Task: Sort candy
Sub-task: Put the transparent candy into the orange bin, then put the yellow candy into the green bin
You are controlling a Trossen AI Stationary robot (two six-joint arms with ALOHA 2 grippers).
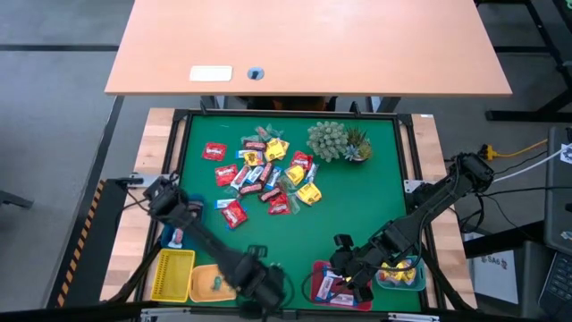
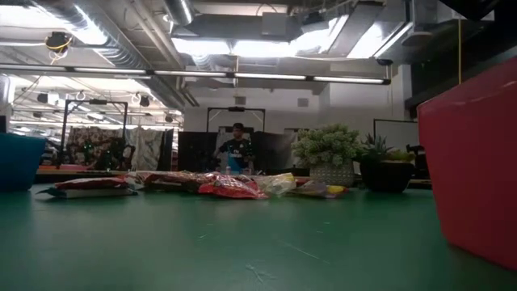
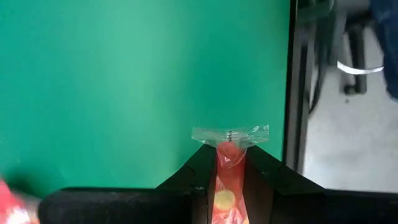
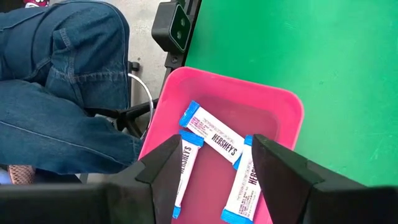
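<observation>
The candy pile point(image 1: 268, 174) lies on the green mat at mid-table; it also shows in the low view point(image 2: 210, 186). My left gripper point(image 1: 268, 284) is at the mat's near edge, right of the orange tray point(image 1: 213, 282). It is shut point(image 3: 230, 152) on a clear-wrapped red and yellow candy point(image 3: 229, 155). My right gripper point(image 1: 347, 279) hangs open point(image 4: 214, 165) and empty over the pink tray point(image 4: 280, 106). Three blue-and-white candies point(image 4: 217, 140) lie flat in that tray. My left gripper pinches the clear-wrapped candy point(image 3: 227, 163) between its two fingers. The wrapper's flat crimped end point(image 3: 230, 133) sticks out past the fingertips point(image 3: 202, 167). The candy is clear of the mat.
A spiky green plant point(image 1: 335, 141) stands at the far right of the mat. A yellow tray point(image 1: 172, 273) and a blue tray point(image 1: 174, 234) sit near left, and another tray with candy point(image 1: 402, 273) near right. A person's jeans-clad leg point(image 4: 62, 87) is beside the table's near edge.
</observation>
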